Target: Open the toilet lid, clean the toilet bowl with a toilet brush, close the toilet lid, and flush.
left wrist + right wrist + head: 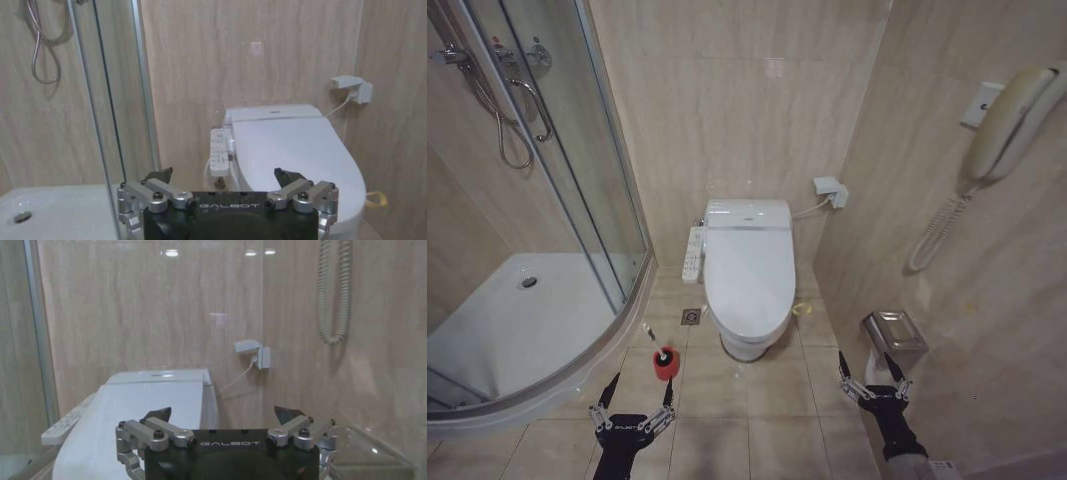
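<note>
The toilet lid lies shut, glossy white, over the toilet bowl, whose inside is hidden. The lid also faces the left wrist view, and the lid fills the lower left part of the right wrist view. The toilet brush stands tilted in its red cup holder on the floor, left of the bowl's front. My left gripper hangs open just in front of the brush; in its own view the left gripper holds nothing. My right gripper is open at the right wall, and the right gripper is likewise empty-handed.
A curved glass shower enclosure with a white tray takes the left side. A remote panel sticks out beside the seat. A metal paper holder and a wall phone hang on the right wall. A floor drain sits by the bowl.
</note>
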